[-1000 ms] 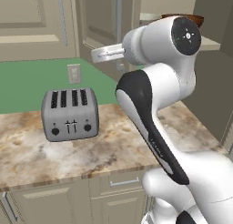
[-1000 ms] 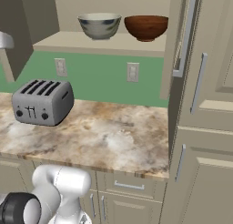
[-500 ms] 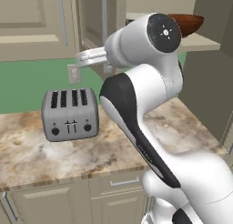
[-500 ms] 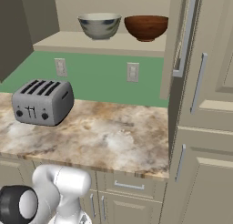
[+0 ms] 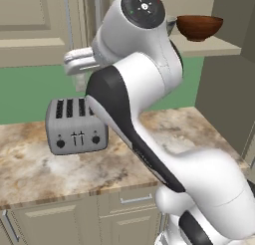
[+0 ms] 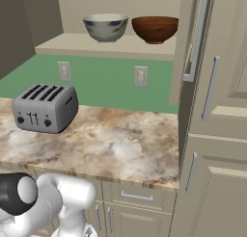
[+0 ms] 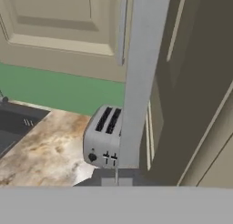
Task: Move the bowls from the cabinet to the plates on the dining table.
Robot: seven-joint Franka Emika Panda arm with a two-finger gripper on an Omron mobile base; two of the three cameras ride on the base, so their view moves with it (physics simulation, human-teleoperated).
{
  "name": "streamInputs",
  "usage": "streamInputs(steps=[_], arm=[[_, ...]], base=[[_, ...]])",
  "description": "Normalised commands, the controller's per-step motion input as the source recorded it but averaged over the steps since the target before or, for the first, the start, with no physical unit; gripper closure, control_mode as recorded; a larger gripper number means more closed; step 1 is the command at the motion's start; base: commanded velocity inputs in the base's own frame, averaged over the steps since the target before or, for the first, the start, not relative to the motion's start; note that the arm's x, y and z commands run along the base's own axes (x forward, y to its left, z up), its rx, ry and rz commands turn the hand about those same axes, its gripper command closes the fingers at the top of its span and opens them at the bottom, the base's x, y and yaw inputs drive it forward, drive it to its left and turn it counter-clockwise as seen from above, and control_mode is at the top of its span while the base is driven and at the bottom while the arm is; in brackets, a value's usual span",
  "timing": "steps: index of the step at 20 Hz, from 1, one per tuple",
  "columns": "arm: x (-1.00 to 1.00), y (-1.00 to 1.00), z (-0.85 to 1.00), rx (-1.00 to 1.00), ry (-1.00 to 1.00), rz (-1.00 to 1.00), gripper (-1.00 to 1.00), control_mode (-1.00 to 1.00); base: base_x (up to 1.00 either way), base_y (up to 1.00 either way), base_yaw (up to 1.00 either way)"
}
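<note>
Arm has swung up-left since 1 s ago; gripper [image 7: 116, 175] clenched on silver door handle [image 7: 143, 77] of cabinet [image 6: 193, 48]. Both bowls on shelf [image 6: 106, 46].

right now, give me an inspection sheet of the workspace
surface: mottled stone worktop over drawers
job's things: grey-white bowl and brown bowl side by side on the cupboard shelf, apart; cupboard door open
clutter: silver toaster on the worktop
grippers: gripper shut around the door's silver bar handle
cables: nothing seen
surroundings: green wall with two sockets, tall unit on the right
</note>
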Motion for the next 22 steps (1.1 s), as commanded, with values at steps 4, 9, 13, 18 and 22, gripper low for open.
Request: streamInputs(steps=[4,9,13,18,22], arm=[[0.79,0.42,-0.16,-0.04,0.16,0.0,1.0,-1.0],[0.39,0.23,-0.08,-0.01,0.09,0.0,1.0,-1.0],[-0.27,-0.08,0.0,0.01,0.0,0.0,1.0,-1.0],[-0.97,-0.25,-0.29,0.04,0.0,-0.02,1.0,-1.0],[-1.0,-0.18,-0.38,0.02,0.0,-0.05,1.0,-1.0]], base=[[0.0,0.0,0.0],[0.0,0.0,0.0],[0.0,0.0,0.0],[0.0,0.0,0.0],[0.0,0.0,0.0]])
